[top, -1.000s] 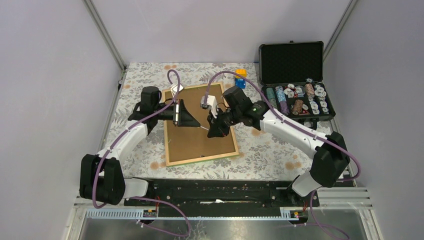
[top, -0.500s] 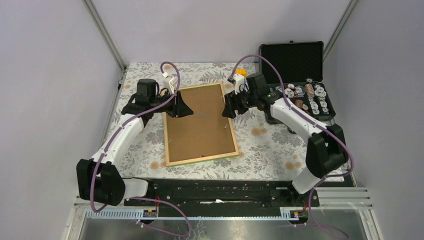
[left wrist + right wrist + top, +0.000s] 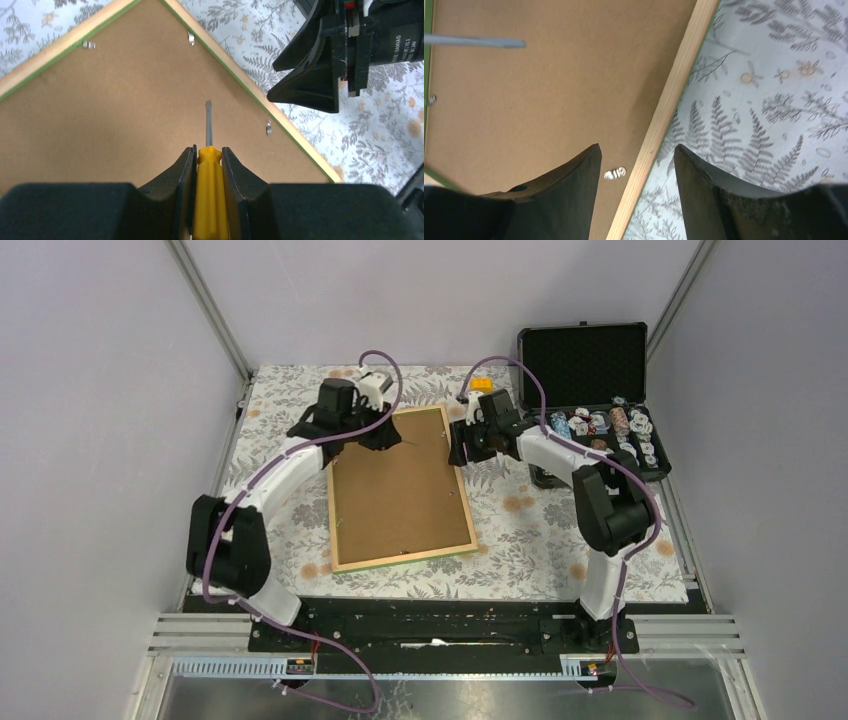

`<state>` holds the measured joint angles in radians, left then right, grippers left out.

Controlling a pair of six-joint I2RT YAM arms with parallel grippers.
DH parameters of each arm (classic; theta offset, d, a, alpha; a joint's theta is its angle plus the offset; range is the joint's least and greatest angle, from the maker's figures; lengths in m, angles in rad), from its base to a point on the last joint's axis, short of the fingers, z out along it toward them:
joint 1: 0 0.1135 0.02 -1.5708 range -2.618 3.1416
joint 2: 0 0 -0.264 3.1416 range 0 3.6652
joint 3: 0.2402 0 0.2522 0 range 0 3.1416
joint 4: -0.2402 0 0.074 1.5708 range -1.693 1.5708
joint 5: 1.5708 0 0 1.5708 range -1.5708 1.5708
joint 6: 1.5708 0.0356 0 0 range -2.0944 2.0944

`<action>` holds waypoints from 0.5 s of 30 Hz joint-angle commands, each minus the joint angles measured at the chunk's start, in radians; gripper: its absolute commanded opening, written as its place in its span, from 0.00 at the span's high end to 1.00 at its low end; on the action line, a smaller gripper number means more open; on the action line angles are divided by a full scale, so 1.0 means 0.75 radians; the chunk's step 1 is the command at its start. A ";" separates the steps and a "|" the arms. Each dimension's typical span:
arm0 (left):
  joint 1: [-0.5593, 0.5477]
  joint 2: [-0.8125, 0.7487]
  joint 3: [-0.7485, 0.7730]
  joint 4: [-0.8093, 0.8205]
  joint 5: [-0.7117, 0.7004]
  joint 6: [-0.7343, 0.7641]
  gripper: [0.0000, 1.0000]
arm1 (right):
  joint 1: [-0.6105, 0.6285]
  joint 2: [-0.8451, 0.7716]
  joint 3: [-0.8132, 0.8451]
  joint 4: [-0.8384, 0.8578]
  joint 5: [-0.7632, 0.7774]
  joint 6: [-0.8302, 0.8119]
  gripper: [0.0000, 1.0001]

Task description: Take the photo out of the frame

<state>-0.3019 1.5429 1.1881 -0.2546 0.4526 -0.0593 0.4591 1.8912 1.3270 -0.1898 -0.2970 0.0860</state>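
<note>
The left end effector (image 3: 208, 152) is closed tight on the yellow handle of a flat-blade screwdriver (image 3: 208, 200). The blade reaches out ahead of the fingers, above the brown backing board (image 3: 115, 115) of the frame (image 3: 400, 490), which lies face down on the bench (image 3: 774, 100). The photo is hidden, presumably beneath that board inside the frame. Ahead and to the right of the blade tip sits a metal retaining tab (image 3: 269, 128). If the blade comes in steep or misses the tab, it could gouge the board and crease the print below, or the handle could twist in the grip. Farther out, the right end effector (image 3: 636, 150) is open and empty, straddling the light wood rim (image 3: 669, 100). Unless it presses down, prying may slide or tip the frame.
</note>
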 commanded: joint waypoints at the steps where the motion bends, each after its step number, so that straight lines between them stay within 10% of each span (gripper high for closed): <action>1: -0.047 0.111 0.157 0.155 -0.097 0.013 1.00 | -0.041 0.083 0.130 0.077 0.002 0.061 0.38; 15: -0.152 0.373 0.328 0.244 -0.141 0.050 1.00 | -0.050 0.300 0.251 0.161 0.002 0.111 0.41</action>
<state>-0.3977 1.8000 1.3487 -0.1539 0.3748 -0.0406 0.4252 2.0918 1.4578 -0.1139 -0.2974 0.1429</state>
